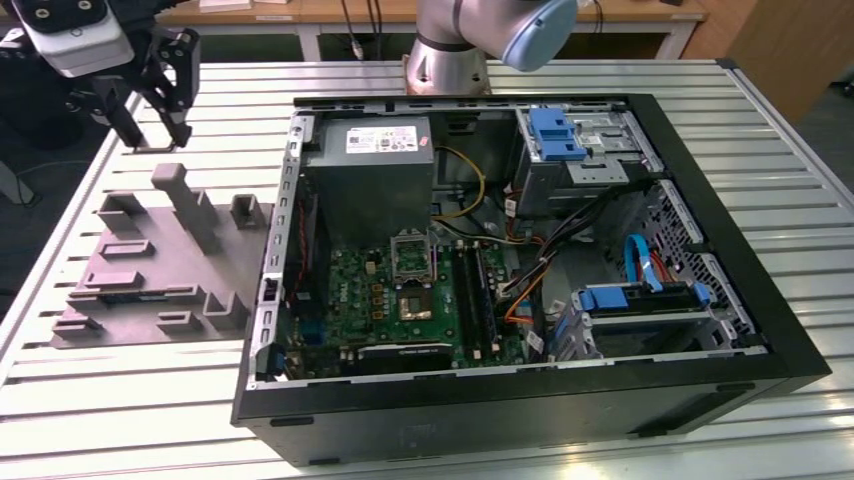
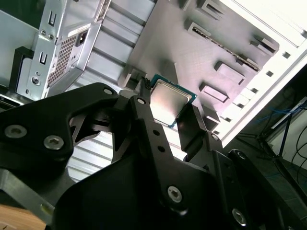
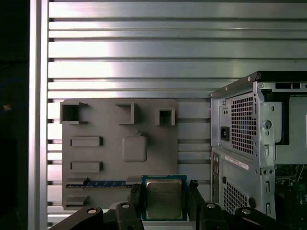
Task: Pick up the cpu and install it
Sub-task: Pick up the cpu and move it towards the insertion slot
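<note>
The gripper (image 1: pixel 156 137) is pinching the cpu (image 3: pixel 164 198) by opposite edges above the grey tray (image 1: pixel 140 275) near the bench (image 1: pixel 801 140) edge. The socket (image 1: pixel 412 252) is lying near the exterior view's middle.

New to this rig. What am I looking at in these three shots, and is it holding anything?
One robot arm works over a slatted metal table. The exterior view is taken from off the arm: an open computer case and, on that view's left, a grey parts tray, with the end effector raised near the tray. Both wrist views come from cameras riding on the arm, looking past its black fingers. Those fingers hold the cpu, a small square silvery chip, by its edges above the tray.
</note>
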{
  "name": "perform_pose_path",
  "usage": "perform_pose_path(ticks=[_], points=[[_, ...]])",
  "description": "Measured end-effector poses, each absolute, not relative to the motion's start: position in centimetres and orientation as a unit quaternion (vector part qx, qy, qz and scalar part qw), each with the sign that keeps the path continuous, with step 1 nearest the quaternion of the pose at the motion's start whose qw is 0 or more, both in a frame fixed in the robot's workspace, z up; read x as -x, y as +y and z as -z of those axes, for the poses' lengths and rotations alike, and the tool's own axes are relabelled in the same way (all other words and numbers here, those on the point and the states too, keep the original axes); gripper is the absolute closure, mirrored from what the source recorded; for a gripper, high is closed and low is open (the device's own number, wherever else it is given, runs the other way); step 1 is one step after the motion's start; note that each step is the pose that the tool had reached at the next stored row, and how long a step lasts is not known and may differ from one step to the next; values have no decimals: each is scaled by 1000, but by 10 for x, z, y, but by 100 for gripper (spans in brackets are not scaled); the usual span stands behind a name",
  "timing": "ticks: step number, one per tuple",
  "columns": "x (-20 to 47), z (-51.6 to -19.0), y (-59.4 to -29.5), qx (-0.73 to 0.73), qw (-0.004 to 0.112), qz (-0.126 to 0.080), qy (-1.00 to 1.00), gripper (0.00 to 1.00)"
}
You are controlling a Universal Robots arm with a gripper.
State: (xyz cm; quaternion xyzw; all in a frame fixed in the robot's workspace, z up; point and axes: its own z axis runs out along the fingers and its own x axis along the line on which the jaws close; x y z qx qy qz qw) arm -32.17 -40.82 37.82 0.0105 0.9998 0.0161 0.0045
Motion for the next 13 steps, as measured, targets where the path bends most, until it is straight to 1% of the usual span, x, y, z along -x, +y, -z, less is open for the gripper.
perform_pose_path(ticks=[13], points=[[308, -378, -408, -11, 4, -16, 1000, 53]])
